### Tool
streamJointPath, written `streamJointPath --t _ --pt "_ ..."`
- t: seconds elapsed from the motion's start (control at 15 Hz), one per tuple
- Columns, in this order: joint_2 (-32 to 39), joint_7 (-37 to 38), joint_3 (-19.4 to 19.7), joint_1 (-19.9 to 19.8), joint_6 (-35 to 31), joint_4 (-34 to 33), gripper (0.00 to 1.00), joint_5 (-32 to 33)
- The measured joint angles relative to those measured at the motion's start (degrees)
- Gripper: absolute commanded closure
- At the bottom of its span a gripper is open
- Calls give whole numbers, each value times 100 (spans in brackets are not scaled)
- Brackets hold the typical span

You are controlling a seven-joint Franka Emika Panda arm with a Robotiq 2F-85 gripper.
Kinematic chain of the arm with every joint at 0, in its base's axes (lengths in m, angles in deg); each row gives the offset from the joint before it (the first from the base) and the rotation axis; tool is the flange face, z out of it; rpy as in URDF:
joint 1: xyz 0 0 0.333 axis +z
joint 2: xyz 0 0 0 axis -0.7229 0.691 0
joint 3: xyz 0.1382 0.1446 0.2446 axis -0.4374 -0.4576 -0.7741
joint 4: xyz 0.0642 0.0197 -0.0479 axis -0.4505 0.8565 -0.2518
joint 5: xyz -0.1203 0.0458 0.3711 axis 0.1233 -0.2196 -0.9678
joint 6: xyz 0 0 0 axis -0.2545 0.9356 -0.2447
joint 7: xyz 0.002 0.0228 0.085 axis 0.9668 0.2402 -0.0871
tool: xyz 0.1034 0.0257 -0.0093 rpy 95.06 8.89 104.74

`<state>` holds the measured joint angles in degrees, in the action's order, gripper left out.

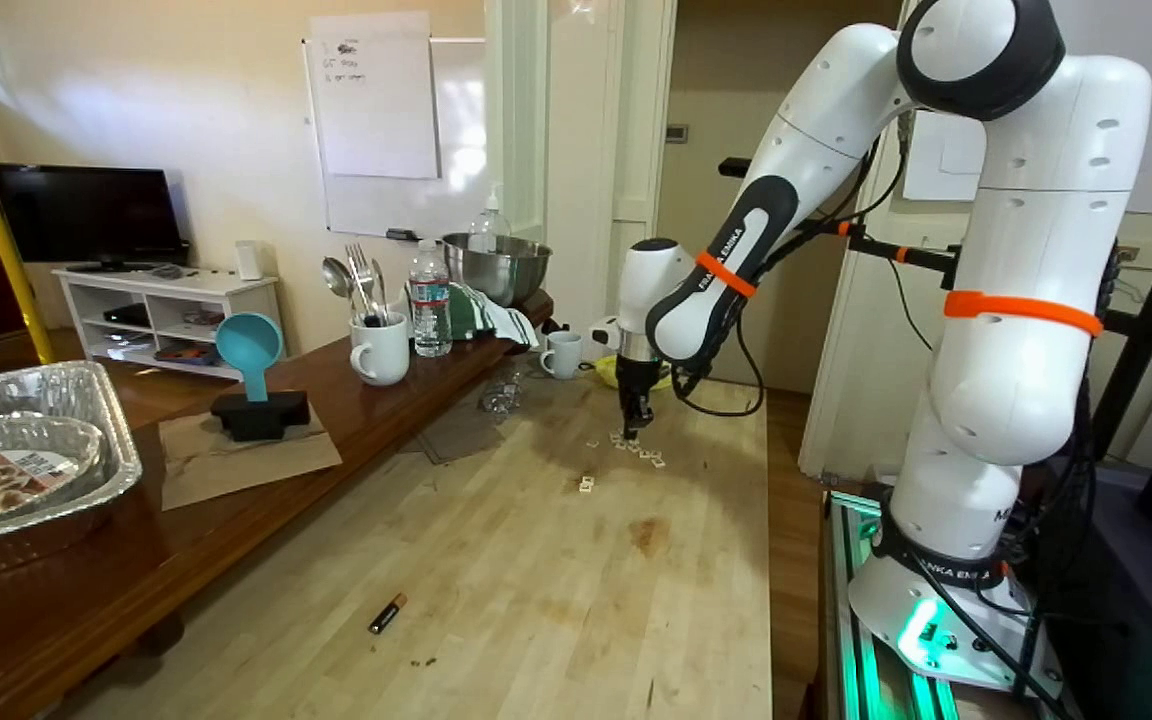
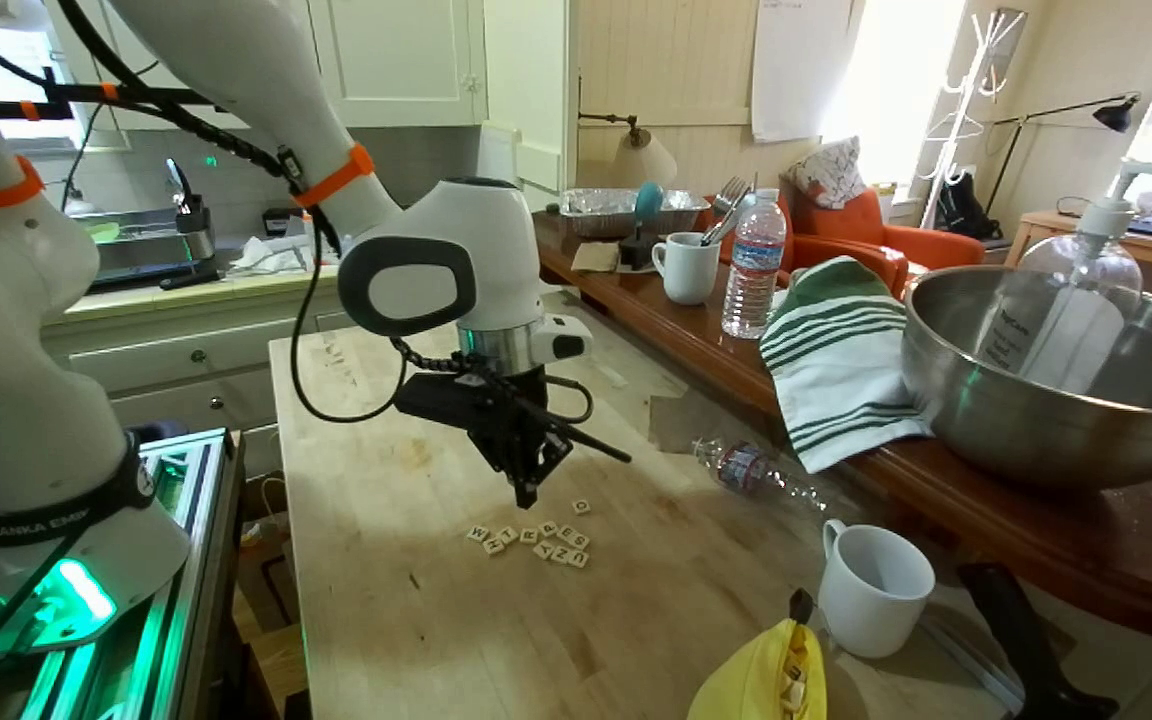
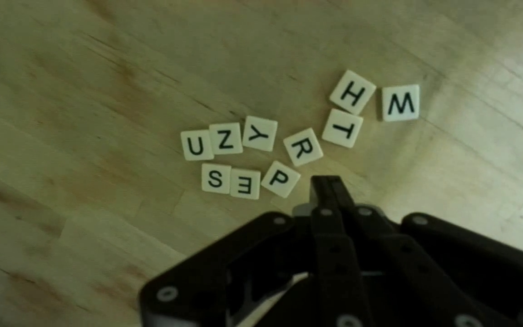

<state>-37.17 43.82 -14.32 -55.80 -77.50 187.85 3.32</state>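
Lying flat on the wooden tabletop (image 3: 107, 91), ten square letter tiles (image 3: 298, 156) fill the middle of your wrist view. The tiles being square, only the group has a long axis, running from left of centre toward the upper right. Facing you nearly upright are U (image 3: 197, 145), Z (image 3: 226, 138) and S (image 3: 216, 178); E (image 3: 245, 183) is upside down; Y (image 3: 260, 133) lies on its side, stem toward the right; T (image 3: 342, 128) is also sideways; P (image 3: 281, 179), R (image 3: 304, 146) and H (image 3: 352, 92) slant. The rightmost tile (image 3: 401, 102) reads as W or M, depending on which way up you take it.

Your gripper (image 3: 327, 181) enters from the bottom, right of centre, its two fingers pressed together. P sits just left of the fingertips, with R above and to the right of P. In an exterior view the tips hang above the group, and one more tile (image 2: 581, 507) lies slightly apart at its upper right.

"FRANKA EMIKA" runs along your arm (image 1: 816, 120). In an exterior view, a yellow pouch (image 2: 751, 675) lies at the bottom edge, near a white mug (image 2: 876, 590) at lower right; a standing water bottle (image 2: 756, 265), upper right, wears a label too small to read. In an exterior view, a battery (image 1: 387, 613) lies at lower left.
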Motion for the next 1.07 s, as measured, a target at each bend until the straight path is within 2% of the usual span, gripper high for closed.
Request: streamJointPath --t 0.47,1.07 --pt "116 -721 177 -167 -531 44 100 590" --pt "288 -1341 207 -222 -543 131 100 705"
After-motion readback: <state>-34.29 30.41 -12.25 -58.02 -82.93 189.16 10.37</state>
